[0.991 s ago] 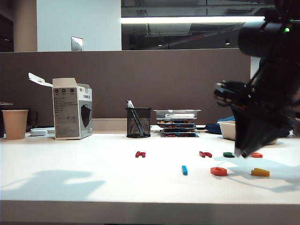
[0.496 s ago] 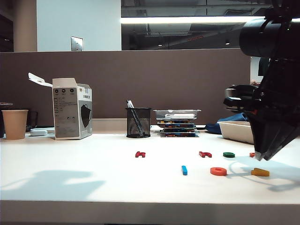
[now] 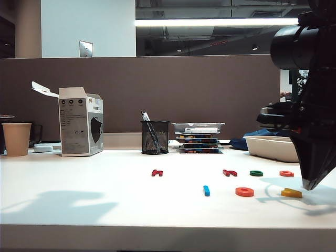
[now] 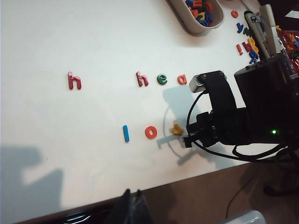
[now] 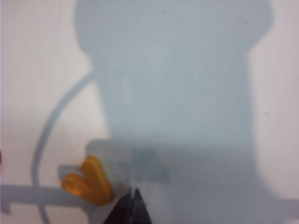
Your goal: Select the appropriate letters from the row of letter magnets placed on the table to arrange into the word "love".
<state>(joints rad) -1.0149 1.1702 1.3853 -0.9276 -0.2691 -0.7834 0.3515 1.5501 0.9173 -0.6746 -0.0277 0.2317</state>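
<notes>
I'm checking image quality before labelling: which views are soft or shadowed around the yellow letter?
Right wrist view: the yellow V-shaped plastic magnet is blurred, under the arm's broad grey shadow on the white table, by the shut right end effector. Exterior view: sharper, arm backlit. Left wrist view: clear, dark shadow patches.

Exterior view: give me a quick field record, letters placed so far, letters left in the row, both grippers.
placed: blue l, orange o, yellow v, front line on table
row behind: red h, red h, green e, orange-red a
still needed: green e
right gripper: shut, empty, tip just right of v
left gripper: raised over table's near edge, shut, empty
</notes>
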